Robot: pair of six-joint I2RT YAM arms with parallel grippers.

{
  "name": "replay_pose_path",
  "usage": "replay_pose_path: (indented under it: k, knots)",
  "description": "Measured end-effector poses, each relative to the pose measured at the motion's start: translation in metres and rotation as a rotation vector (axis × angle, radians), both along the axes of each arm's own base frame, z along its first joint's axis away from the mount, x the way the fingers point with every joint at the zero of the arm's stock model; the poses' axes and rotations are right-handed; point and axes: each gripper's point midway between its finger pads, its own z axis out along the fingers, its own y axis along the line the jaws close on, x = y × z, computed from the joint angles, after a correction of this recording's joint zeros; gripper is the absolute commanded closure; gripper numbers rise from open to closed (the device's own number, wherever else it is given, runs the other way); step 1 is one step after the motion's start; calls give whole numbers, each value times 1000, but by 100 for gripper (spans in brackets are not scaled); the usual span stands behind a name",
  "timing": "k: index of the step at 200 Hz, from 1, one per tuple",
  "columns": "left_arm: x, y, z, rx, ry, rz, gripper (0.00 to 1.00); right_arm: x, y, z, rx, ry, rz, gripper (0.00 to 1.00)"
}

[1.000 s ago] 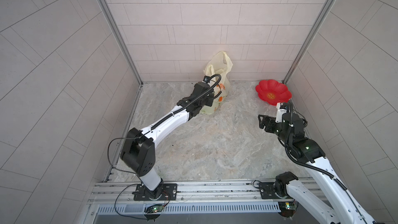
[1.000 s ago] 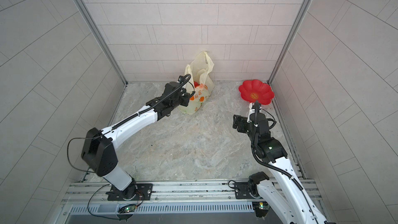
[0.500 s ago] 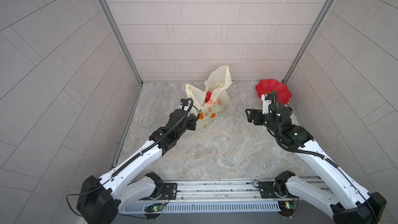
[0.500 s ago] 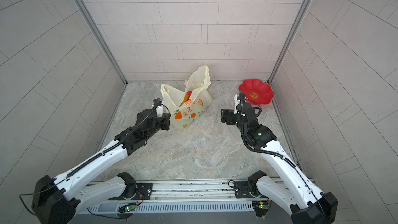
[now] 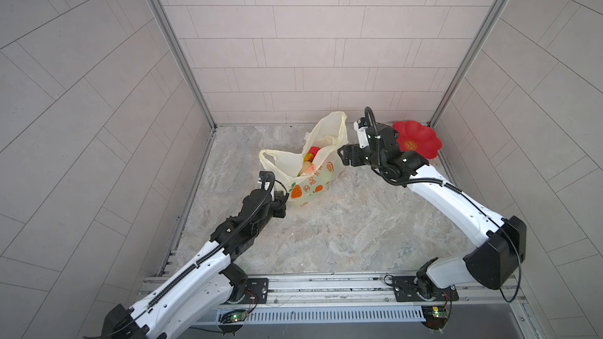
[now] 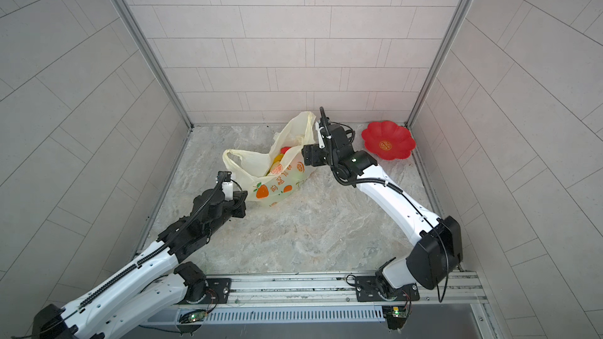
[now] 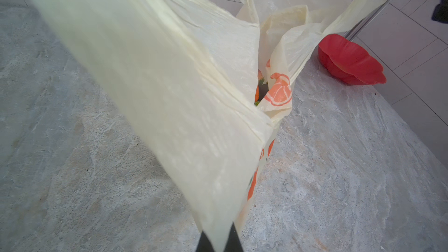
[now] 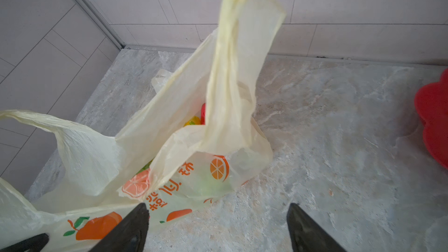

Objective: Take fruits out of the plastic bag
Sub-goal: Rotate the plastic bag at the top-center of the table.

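Observation:
The pale-yellow plastic bag [image 5: 313,180] [image 6: 277,187] with orange prints stands mid-floor, mouth open. Inside show fruits: a red piece [image 5: 314,150] [image 8: 203,113], a yellow one [image 5: 308,158] [image 8: 192,121], and green [image 8: 206,185] through the film. My left gripper [image 5: 280,202] [image 7: 219,241] is shut on the bag's near handle band [image 7: 169,69], which is stretched taut. The other handle [image 8: 232,44] stands upright. My right gripper [image 5: 342,154] [image 8: 217,208] is open, close beside the bag's right side, with part of the bag and floor showing between its fingers.
A red flower-shaped plate [image 5: 424,148] [image 6: 391,135] [image 7: 349,61] lies in the back right corner, just behind my right wrist. Tiled walls close the floor on three sides. A metal rail with both arm bases runs along the front edge.
My left gripper has dragged the bag from the back wall toward the front left, opening its mouth. My right gripper has moved from near the plate to the bag's right side.

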Motion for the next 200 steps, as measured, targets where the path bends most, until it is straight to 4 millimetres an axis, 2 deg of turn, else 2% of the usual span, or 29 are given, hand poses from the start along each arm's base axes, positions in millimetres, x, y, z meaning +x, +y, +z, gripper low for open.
replay_pose_path:
  k: [30,49,61,86,100,113,134,161,200]
  knots:
    - [-1,-1,-4,-1,5,-6,100,30,15,-1,-31,17,-19,17]
    - [-1,-2,-4,-8,8,-9,100,52,19,-9,-72,35,-49,27]
    - [-1,-2,-3,-12,5,-8,100,62,19,-17,-106,50,-68,37]
    - [0,-2,-5,-13,10,-1,100,72,16,-32,-162,82,-100,68]
    - [3,-2,-9,0,26,7,100,72,12,-34,-188,86,-108,83]
    - [6,-4,-16,15,46,12,100,72,9,-30,-199,79,-122,93]
    - [12,-7,-21,30,68,20,100,71,0,-20,-217,57,-146,97]
    - [27,-15,-12,29,55,26,100,62,-14,0,-210,21,-174,98]
    - [73,-34,12,45,9,34,100,39,-49,34,-168,-42,-234,98]
